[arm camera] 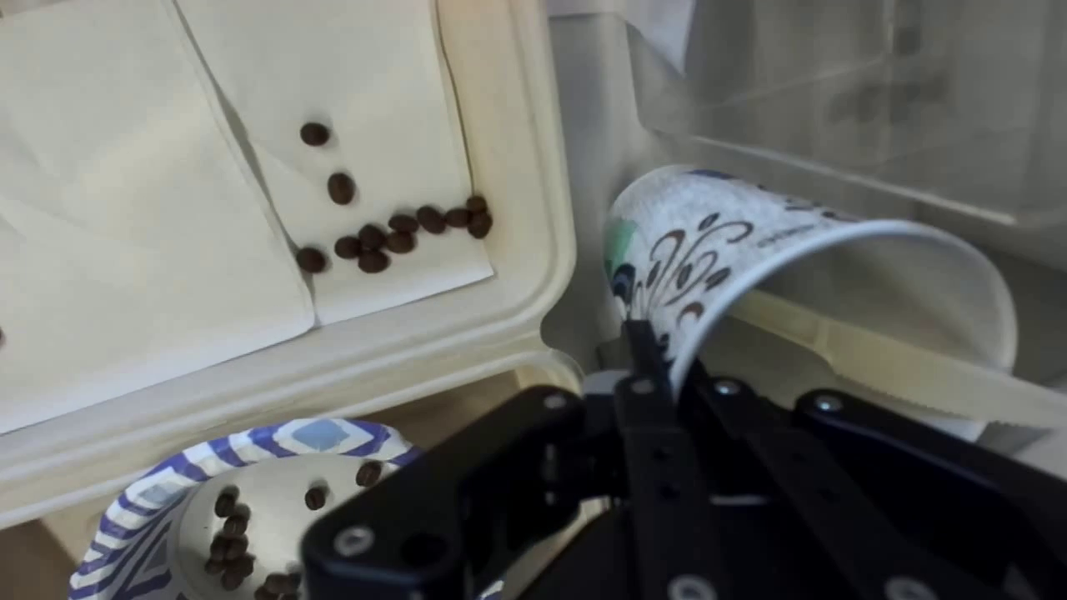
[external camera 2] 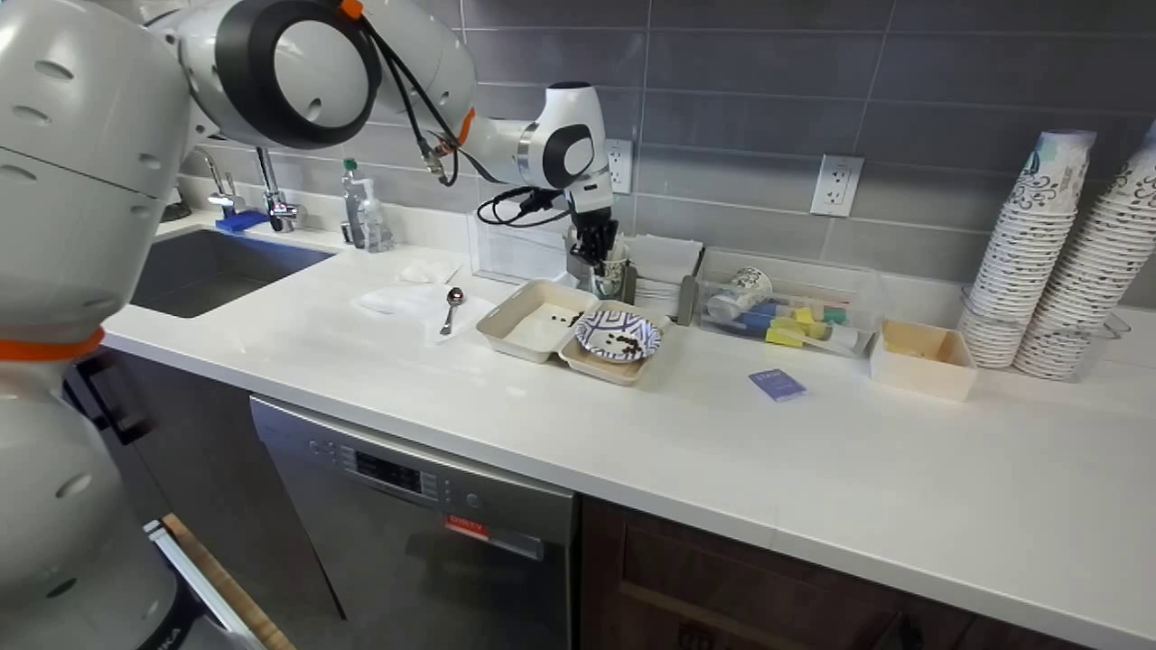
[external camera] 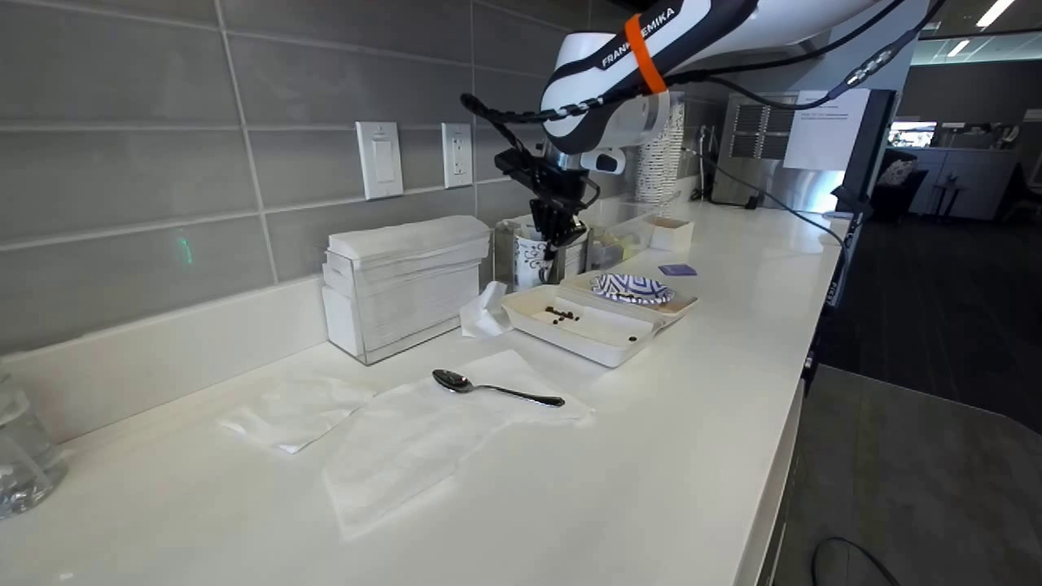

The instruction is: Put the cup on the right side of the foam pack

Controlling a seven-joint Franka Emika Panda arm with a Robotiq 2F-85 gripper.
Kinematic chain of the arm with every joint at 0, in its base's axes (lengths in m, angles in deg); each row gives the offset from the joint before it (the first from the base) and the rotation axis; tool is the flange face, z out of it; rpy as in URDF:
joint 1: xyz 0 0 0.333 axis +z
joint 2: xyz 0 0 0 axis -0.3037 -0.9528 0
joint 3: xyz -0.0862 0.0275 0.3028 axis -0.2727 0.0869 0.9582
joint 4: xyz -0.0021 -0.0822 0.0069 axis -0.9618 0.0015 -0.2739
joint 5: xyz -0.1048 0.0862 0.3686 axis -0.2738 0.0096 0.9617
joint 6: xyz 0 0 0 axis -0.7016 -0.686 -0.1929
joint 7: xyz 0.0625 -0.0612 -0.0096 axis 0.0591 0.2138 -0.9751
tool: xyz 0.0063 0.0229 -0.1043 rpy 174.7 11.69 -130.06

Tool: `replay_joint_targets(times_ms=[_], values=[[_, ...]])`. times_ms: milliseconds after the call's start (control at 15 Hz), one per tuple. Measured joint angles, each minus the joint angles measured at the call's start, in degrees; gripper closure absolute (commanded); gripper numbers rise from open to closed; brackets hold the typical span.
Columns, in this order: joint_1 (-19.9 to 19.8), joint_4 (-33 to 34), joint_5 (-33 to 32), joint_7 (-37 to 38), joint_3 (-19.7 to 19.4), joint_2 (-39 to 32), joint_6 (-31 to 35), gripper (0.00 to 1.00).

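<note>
- Behind your work stands a grey tiled wall (external camera: 122,179), glossy, over a smooth white counter (external camera: 692,423).
- Your foam pack (external camera: 570,342) lies open, two shallow, round-cornered trays; dark oval beans (arm camera: 373,237) dot it, and a paper plate (arm camera: 325,435) with a blue zigzag rim sits in one half.
- The cup (arm camera: 692,250), tapered paper printed with swirls, is just beside the foam pack's wall-side edge, near the hinge.
- Your gripper (arm camera: 670,350) is narrow, pinching the cup's side, one finger outside and one within the rim.
- You can't tell whether the cup touches the counter: its base is unclear behind the foam pack in both exterior views.
- A clear vessel (external camera: 24,460) is cut off at an exterior view's edge.
</note>
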Motion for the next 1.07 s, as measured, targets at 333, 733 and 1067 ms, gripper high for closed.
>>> replay_joint_targets(times_ms=[333, 733, 1067], values=[[0.21, 0.48, 0.0, -0.07, 0.0, 2.75, -0.08, 0.99], [1.21, 0.41, -1.98, -0.67, -0.44, 7.27, -7.91, 0.99], [0.26, 0.15, -4.85, -5.63, -1.39, 13.94, -21.02, 0.99]])
